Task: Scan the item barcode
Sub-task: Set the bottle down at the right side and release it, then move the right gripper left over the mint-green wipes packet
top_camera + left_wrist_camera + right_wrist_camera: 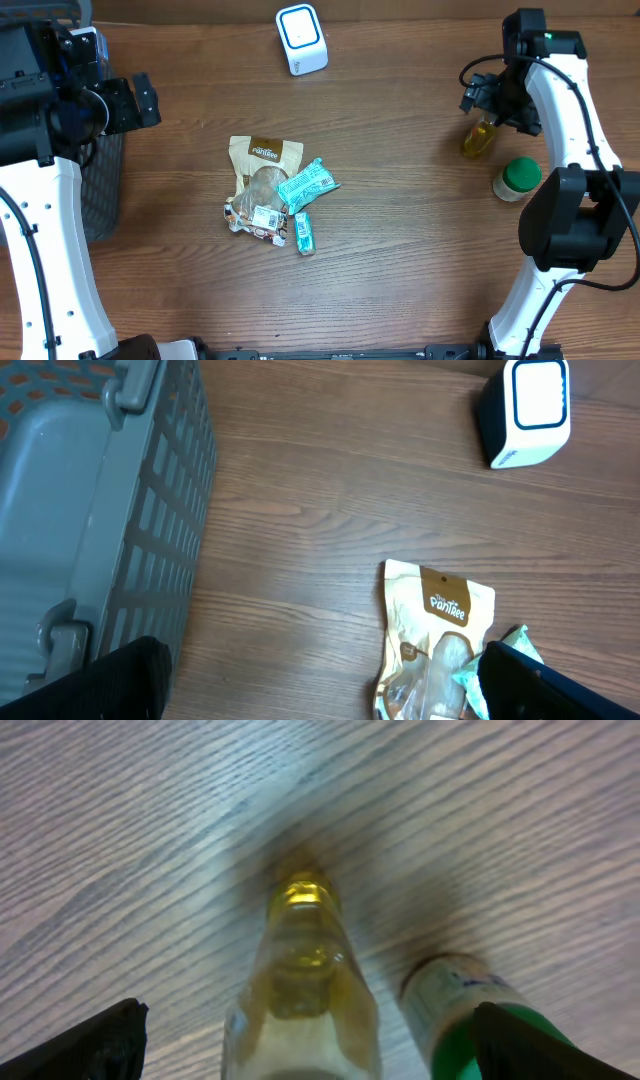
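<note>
The white and blue barcode scanner point(301, 38) stands at the back of the table and also shows in the left wrist view point(530, 405). A small yellow bottle point(479, 138) stands at the right. My right gripper point(492, 103) hovers just over it, open, and in its wrist view the bottle point(300, 990) sits between the wide-apart fingers point(100, 1045) without touching either. My left gripper point(135, 100) is open at the far left and holds nothing point(330, 685).
A green-lidded jar point(518, 178) sits right next to the bottle, close to the right finger point(470, 1010). Mid-table lies a pile with a tan pouch point(262, 165) and teal bars point(307, 184). A grey basket point(100, 190) stands at the left edge.
</note>
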